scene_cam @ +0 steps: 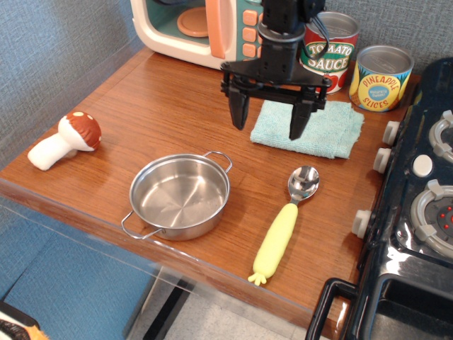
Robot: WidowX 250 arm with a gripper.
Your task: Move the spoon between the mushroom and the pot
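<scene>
The toy spoon with a shiny silver bowl and thick pale yellow-green handle (284, 225) lies flat on the wooden counter (152, 113), to the right of the shallow round stainless-steel pot with two wire loop handles (180, 196) and apart from it. Its bowl points away from the counter's front edge and its frilled end lies near that edge. The toy mushroom with a reddish-brown spotted cap and white stem (64, 142) lies on its side well to the left of the pot, with bare counter between them.

The black gripper (269, 126) hangs above the near edge of the folded light-teal cloth (309, 128), its fingers (238, 113) spread wide and holding nothing.

The spoon looks light and rigid. Its polished bowl would likely slip, so the thick handle near its middle seems the better place to take hold, with the fingers closing across its width.

By count: one spoon, one pot, one mushroom, one cloth, two printed tin cans (381, 77) at the back, and one toy microwave (202, 28).
</scene>
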